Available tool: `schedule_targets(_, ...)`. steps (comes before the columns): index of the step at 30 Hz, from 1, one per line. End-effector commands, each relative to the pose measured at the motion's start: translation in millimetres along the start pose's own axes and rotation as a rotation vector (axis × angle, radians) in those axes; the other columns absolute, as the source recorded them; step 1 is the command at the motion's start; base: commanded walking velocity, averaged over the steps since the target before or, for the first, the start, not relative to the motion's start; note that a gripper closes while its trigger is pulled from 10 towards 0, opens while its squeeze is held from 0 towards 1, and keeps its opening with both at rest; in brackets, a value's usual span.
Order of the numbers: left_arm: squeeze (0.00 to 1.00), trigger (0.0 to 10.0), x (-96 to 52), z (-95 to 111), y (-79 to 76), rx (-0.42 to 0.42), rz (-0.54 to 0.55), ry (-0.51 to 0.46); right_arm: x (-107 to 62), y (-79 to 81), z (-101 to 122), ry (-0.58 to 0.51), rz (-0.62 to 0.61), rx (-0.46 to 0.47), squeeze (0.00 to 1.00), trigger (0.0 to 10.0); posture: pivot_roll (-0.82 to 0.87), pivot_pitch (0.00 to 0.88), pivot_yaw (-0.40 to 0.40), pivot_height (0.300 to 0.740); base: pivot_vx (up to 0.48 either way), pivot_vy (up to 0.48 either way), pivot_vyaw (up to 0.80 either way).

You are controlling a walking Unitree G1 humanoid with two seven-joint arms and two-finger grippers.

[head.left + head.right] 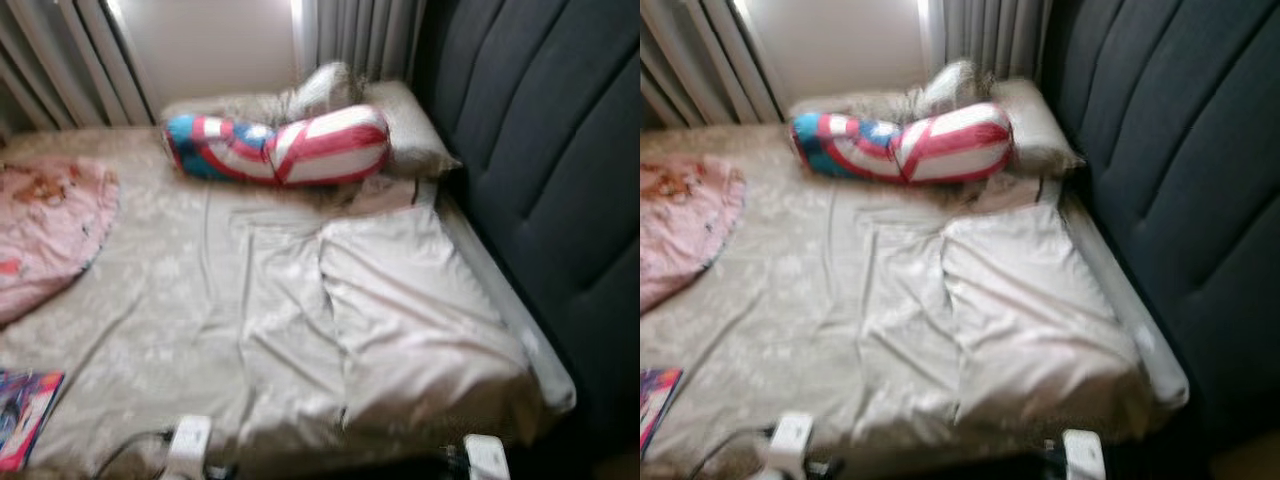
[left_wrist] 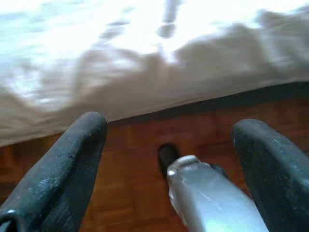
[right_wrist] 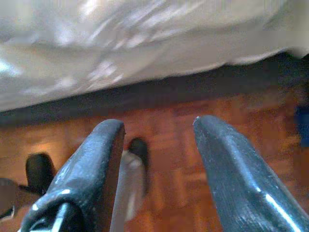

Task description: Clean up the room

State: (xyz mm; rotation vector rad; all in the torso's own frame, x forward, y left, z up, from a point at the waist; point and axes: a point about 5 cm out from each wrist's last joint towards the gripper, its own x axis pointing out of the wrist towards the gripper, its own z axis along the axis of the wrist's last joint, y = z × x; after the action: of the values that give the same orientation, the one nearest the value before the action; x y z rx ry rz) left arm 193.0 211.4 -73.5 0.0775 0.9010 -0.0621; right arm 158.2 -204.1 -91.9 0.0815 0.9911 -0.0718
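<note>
A bed (image 1: 150, 330) with a rumpled beige sheet lies in front of me. A red, white and blue bolster pillow (image 1: 280, 148) rests across its far end, against a beige pillow (image 1: 410, 130). A pink blanket (image 1: 50, 225) is bunched at the left side. A colourful book or magazine (image 1: 25, 415) lies at the near left corner. My left gripper (image 2: 169, 130) hangs open by the bed's edge above the wooden floor (image 2: 135, 193). My right gripper (image 3: 159, 125) hangs open too, over the floor (image 3: 169, 183) beside the bed.
A dark padded headboard (image 1: 550, 180) runs along the right side of the bed. Grey curtains (image 1: 360, 40) and a bright window stand behind the far end. The white tops of my arms (image 1: 185, 440) show at the near edge.
</note>
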Motion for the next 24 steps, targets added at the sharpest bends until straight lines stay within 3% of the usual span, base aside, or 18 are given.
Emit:
schedule_targets(1, 0.0, 10.0, -3.0, -6.8, 8.9, 0.012, 0.024, 0.024, 1.2, 5.5, 2.9, -0.014, 0.014, 0.01, 0.0, 10.0, -0.05, 0.0, -0.013, 0.74, 0.0, -0.386, 0.0)
schedule_targets(6, 0.0, 10.0, -2.9, -6.6, 8.9, 0.012, 0.024, 0.024, 1.3, 5.7, 3.8, -0.013, 0.022, -0.021, 0.0, 10.0, -0.05, 0.0, -0.013, 0.74, 0.0, -0.386, 0.0)
schedule_targets(10, 0.0, 10.0, -2.9, -6.5, 8.9, 0.011, 0.024, 0.024, 1.3, 6.3, 4.2, -0.017, 0.031, -0.02, 0.0, 10.0, -0.05, 0.0, -0.013, 0.74, 0.0, -0.388, 0.75)
schedule_targets(13, 0.0, 10.0, -3.0, -6.6, 9.0, 0.011, 0.024, 0.024, 1.2, 6.1, 2.8, -0.014, 0.021, 0.015, 0.0, 10.0, -0.05, 0.0, -0.013, 0.74, 0.0, -0.386, 0.0)
schedule_targets(21, 0.0, 10.0, -3.3, -7.8, 9.2, 0.008, 0.02, 0.025, 1.0, 6.2, 2.2, -0.014, 0.02, 0.004, 0.0, 10.0, -0.05, 0.0, -0.012, 0.74, 0.0, -0.381, 0.0)
schedule_targets(24, 0.0, 10.0, -3.5, -8.4, 9.3, -0.001, 0.017, 0.025, 0.9, 6.2, 1.5, -0.016, 0.015, 0.011, 0.0, 10.0, -0.05, 0.0, -0.009, 0.74, 0.0, 0.0, 0.0)
